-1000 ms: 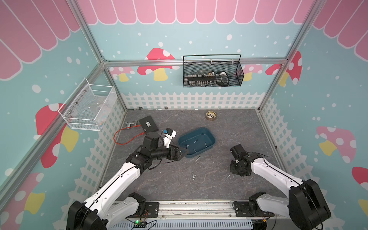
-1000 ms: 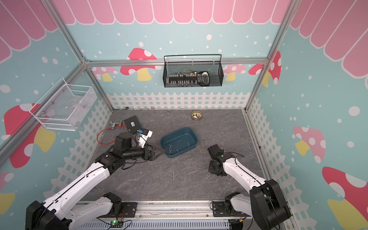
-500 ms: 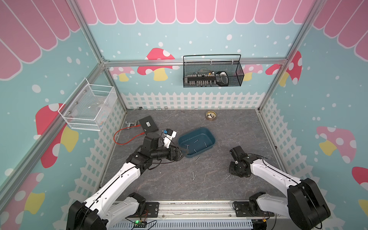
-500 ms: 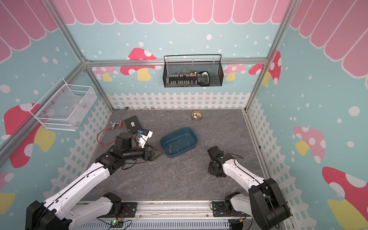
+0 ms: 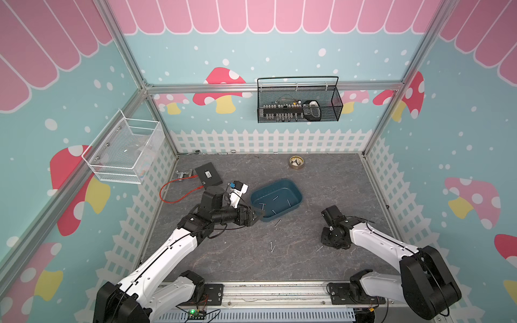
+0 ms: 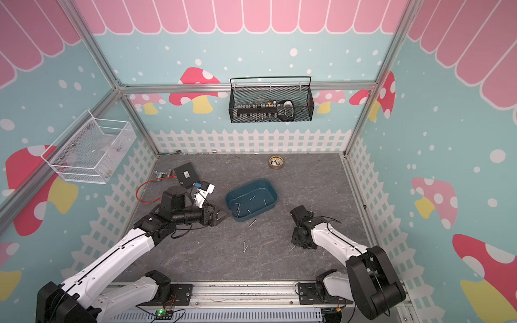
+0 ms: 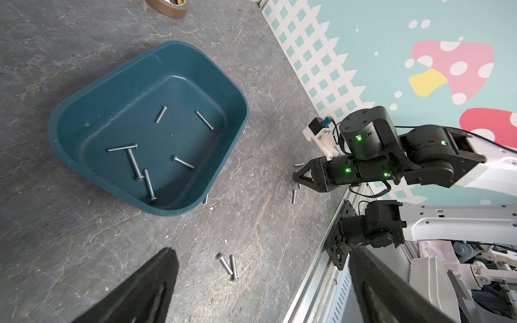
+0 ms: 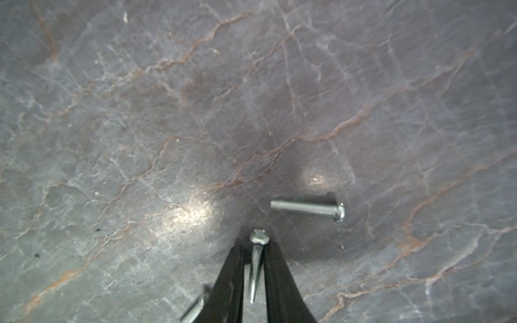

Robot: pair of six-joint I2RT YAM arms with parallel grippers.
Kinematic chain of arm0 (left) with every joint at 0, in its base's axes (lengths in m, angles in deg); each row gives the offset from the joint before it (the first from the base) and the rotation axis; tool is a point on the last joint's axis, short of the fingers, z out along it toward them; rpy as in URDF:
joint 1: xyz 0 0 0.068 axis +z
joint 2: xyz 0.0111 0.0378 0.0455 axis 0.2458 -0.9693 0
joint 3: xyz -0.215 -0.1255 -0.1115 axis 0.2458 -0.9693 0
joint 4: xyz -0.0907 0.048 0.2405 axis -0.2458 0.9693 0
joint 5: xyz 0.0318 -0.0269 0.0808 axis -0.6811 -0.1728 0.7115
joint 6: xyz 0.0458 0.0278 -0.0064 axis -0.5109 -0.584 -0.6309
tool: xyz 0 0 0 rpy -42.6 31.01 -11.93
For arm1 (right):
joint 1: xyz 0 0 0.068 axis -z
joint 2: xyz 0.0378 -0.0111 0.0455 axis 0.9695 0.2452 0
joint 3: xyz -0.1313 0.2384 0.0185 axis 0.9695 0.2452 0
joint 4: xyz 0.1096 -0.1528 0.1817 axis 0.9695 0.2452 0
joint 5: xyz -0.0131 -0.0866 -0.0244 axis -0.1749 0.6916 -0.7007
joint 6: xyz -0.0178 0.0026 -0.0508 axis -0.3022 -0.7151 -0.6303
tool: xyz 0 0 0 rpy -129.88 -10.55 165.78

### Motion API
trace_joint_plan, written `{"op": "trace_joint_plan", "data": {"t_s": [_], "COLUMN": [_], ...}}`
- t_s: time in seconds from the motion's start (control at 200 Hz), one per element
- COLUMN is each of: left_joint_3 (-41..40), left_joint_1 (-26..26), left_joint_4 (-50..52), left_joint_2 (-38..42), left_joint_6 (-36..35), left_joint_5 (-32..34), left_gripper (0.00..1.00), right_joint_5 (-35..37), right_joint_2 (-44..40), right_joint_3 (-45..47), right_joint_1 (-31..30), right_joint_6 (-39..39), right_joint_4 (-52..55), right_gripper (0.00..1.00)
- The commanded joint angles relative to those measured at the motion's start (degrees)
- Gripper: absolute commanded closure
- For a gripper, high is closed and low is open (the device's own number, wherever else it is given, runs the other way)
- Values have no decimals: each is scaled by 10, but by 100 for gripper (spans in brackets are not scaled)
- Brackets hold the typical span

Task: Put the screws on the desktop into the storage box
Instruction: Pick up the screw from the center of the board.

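I count six screws (image 7: 134, 163) lying loose on the floor of the storage box (image 7: 84, 112), which sits around the middle of the desktop (image 5: 335, 181). The black wire basket (image 5: 333, 112) on the far wall holds a row of small items I can't identify. The inside of the white mesh basket (image 5: 117, 170) on the left wall is too blurred to read.

My left gripper (image 5: 256, 216) hangs at the box's near-left corner, jaws wide apart and empty. My right gripper (image 8: 254, 247) points down at the right, its fingers (image 8: 229, 279) straddling one screw (image 8: 256, 268) on the desktop. A sliver of gap shows, so I can't tell if it's pinched. Another screw (image 8: 307, 208) lies just beside it, and a third screw (image 8: 193, 310) is cut off at the frame edge. One more screw (image 7: 206, 199) is half hidden behind the box's wall.
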Motion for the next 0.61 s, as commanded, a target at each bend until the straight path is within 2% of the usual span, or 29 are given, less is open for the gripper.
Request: {"op": "trace_joint_plan", "data": {"t_s": [0.0, 0.21, 0.6], "left_joint_3": [-8, -8, -9], "left_joint_1": [3, 17, 20], "left_joint_4": [-13, -14, -14], "left_joint_2": [3, 2, -5], "left_joint_6": [2, 2, 2], "left_joint_5": [-4, -5, 3], "left_gripper": [1, 1, 1], "right_joint_5": [6, 20, 43], "right_joint_2": [25, 37, 64], "right_joint_3": [19, 1, -87], "right_joint_1": [-8, -23, -55], "right_joint_6": [8, 7, -29], "right_joint_4": [-5, -7, 6], "right_gripper": [85, 93, 99]}}
